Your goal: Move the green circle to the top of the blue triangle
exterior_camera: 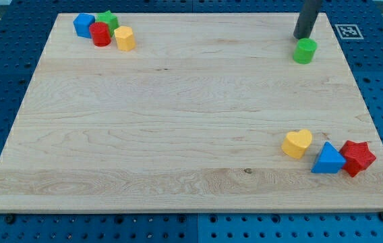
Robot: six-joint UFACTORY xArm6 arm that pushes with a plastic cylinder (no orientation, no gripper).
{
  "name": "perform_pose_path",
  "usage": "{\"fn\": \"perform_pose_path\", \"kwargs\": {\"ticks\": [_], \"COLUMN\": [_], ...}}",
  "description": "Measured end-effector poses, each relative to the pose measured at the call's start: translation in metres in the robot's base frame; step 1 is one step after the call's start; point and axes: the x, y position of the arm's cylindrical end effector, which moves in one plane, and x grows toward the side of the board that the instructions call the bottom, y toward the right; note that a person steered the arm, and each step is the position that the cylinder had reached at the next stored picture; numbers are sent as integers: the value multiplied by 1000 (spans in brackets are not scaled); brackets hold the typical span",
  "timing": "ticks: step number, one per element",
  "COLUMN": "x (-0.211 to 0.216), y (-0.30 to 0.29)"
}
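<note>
My tip (302, 37) stands just behind the green circle (305, 50), at the far right of the pale wooden surface (178, 121); the arm ends in a plain dark rod with no end effector jaws to open or close. The blue triangle (328, 159) lies well apart at the near right, touching a red star (358, 158), with a yellow heart (297, 143) just to its left. A steady push toward the near edge, angled slightly right, looks best, stopping the smooth, rounded circle just on the far side of the triangle; pressing off-centre may let it slip sideways toward the heart.
</note>
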Motion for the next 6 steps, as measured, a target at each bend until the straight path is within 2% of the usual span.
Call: {"fn": "perform_pose_path", "kwargs": {"ticks": [2,5,6], "x": [37,124,136], "y": [-1,-1,-1]}}
